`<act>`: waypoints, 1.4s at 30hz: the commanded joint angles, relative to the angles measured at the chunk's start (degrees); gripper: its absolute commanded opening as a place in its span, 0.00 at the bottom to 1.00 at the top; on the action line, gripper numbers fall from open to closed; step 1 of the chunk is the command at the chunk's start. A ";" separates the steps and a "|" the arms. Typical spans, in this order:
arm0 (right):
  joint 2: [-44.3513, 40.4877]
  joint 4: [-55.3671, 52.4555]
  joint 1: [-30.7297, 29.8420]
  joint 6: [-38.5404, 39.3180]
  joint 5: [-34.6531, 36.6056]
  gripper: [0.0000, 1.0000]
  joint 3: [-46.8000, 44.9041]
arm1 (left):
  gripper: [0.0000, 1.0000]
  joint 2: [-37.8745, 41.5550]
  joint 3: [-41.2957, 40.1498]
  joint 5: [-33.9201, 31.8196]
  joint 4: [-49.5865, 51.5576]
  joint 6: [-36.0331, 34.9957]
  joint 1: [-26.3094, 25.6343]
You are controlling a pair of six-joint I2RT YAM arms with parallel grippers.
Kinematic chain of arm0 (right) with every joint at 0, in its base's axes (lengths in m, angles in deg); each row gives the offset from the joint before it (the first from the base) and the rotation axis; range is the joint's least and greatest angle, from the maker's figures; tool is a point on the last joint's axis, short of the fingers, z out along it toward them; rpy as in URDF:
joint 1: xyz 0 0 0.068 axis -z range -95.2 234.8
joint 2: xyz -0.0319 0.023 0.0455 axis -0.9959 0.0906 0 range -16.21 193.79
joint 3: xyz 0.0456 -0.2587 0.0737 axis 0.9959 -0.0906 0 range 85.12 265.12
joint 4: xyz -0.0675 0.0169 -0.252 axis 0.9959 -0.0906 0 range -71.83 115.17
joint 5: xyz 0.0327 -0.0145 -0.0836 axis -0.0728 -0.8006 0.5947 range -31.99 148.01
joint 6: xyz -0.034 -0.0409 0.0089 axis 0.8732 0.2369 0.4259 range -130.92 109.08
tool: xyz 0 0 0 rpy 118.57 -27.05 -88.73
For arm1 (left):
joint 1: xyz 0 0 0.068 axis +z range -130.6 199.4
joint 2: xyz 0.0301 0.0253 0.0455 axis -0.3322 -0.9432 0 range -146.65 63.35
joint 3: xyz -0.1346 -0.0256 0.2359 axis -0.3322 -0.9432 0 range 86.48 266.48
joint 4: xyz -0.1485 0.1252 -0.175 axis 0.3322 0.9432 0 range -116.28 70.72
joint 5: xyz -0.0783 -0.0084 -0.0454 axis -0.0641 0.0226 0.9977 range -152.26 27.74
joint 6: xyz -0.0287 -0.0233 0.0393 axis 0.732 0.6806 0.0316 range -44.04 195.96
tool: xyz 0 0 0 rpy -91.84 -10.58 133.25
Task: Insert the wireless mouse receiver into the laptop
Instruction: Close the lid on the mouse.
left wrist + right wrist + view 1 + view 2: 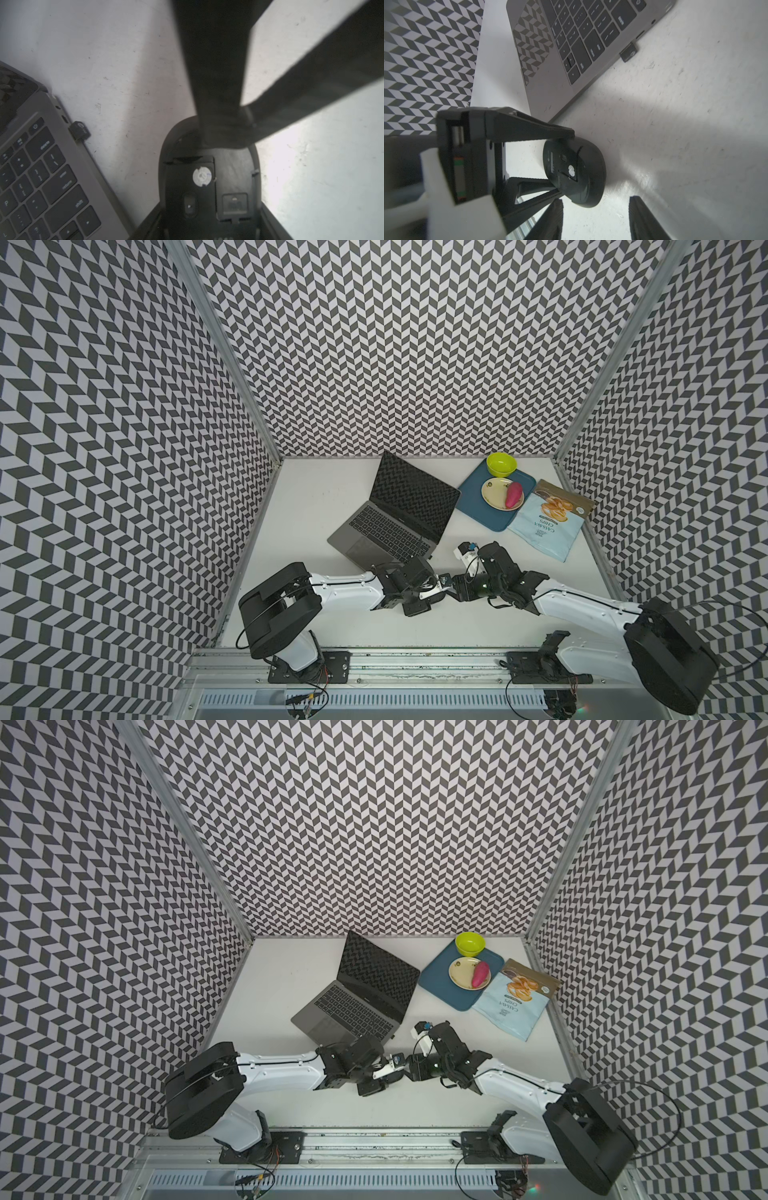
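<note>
The wireless mouse receiver [79, 131] is a tiny black nub sitting in a port on the right edge of the laptop [52, 166], beside the power key; the right wrist view shows the receiver [629, 52] there too. In both top views the open laptop [386, 526] [353, 1006] lies mid-table. My left gripper [209, 205] is shut on the black mouse [575, 172], which is held underside up just above the table. My right gripper [596, 207] is open and empty. Its fingertips [556, 207] are close to the mouse's end.
A blue tray [478, 510] at the back right carries a green bowl [501, 463] and a plate [492, 495] with a pink object [514, 494]. A chips bag [544, 526] lies beside it. Both arms meet near the laptop's front right corner. Patterned walls enclose the table.
</note>
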 commanded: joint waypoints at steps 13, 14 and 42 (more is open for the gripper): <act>4.87 13.82 -2.07 -3.11 -10.63 0.59 -3.59 | 0.44 5.27 -3.03 6.71 -3.28 -3.11 -0.05; 5.09 14.12 -2.26 -3.20 -10.68 0.59 -3.60 | 0.44 5.47 -3.15 6.77 -3.44 -3.14 -0.07; 13.99 13.56 -3.36 -2.71 -13.34 0.43 -2.54 | 0.40 11.97 -5.99 4.92 -7.04 -3.71 -0.27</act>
